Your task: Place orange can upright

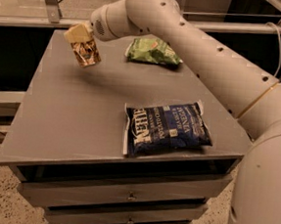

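Observation:
The orange can (86, 53) is orange-brown with pale mottled marks. It hangs tilted in the air above the far left part of the grey table (81, 113). My gripper (82, 39) is shut on the can, with its pale fingers (78, 32) over the can's upper end. The can does not touch the tabletop. My white arm reaches in from the right, across the top of the view.
A green chip bag (152, 51) lies at the back middle of the table. A dark blue chip bag (168, 128) lies flat near the front right edge. Drawers sit below the tabletop. A rail and glass panel run behind the table.

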`<state>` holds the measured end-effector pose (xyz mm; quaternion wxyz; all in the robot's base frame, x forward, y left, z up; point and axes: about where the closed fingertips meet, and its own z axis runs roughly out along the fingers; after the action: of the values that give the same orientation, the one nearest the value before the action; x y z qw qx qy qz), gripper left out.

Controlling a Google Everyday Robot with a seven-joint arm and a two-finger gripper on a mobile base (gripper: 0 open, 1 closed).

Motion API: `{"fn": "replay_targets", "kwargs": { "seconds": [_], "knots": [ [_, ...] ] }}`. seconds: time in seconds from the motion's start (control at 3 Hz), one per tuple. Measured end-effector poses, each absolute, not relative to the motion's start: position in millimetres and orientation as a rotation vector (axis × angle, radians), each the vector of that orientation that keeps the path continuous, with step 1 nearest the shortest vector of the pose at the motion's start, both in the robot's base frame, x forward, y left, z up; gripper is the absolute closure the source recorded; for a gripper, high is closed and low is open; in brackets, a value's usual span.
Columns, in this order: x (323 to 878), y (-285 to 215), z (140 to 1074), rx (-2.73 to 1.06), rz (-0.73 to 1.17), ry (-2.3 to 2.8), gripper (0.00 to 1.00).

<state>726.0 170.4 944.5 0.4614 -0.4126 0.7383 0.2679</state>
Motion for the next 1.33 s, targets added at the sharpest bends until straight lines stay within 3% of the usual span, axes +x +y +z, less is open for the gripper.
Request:
{"fn": "replay_targets", "kwargs": {
  "seconds": [0.67,1.33],
  "knots": [
    [729.5,145.3,988.3,-0.924,0.885,1.485,1.0],
    [714.4,162.1,997.1,-0.99,0.878,1.396,1.0]
  ]
}}
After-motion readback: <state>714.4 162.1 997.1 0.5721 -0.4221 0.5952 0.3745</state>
